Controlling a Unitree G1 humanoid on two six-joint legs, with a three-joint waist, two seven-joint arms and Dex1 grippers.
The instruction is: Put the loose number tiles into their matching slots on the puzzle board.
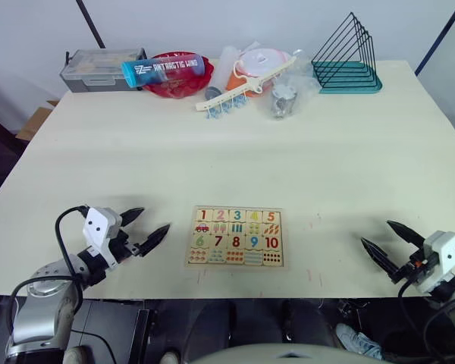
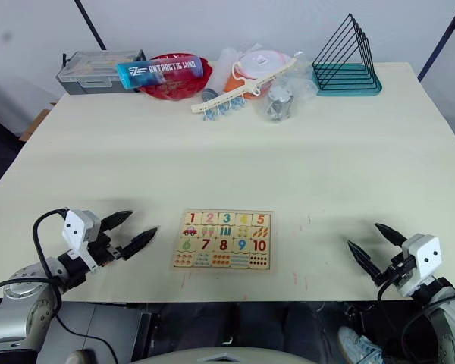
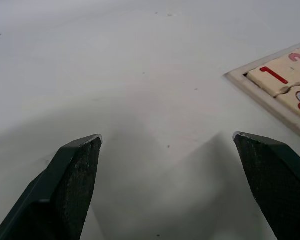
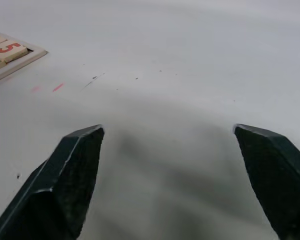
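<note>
The puzzle board (image 1: pixel 236 236) lies flat near the table's front edge, between my two arms. Its top row of slots holds the number tiles 1 to 5 (image 1: pixel 236 216), each seated in its recess. Below them run the 6 to 10 pieces with counting pictures. My left gripper (image 1: pixel 145 225) moves open above the table just left of the board, empty; the tile 1 (image 3: pixel 278 76) shows past its fingers. My right gripper (image 1: pixel 389 241) stands open and empty well to the right of the board, with the tile 5 (image 4: pixel 10 50) off to one side.
Along the far edge stand a grey box (image 1: pixel 98 68), a blue bottle (image 1: pixel 163 70) on a red bowl (image 1: pixel 178 82), a white rack (image 1: pixel 239 92), bagged items (image 1: pixel 267 72) and a teal wire rack (image 1: pixel 349 57). Small red marks (image 4: pixel 46 88) dot the table.
</note>
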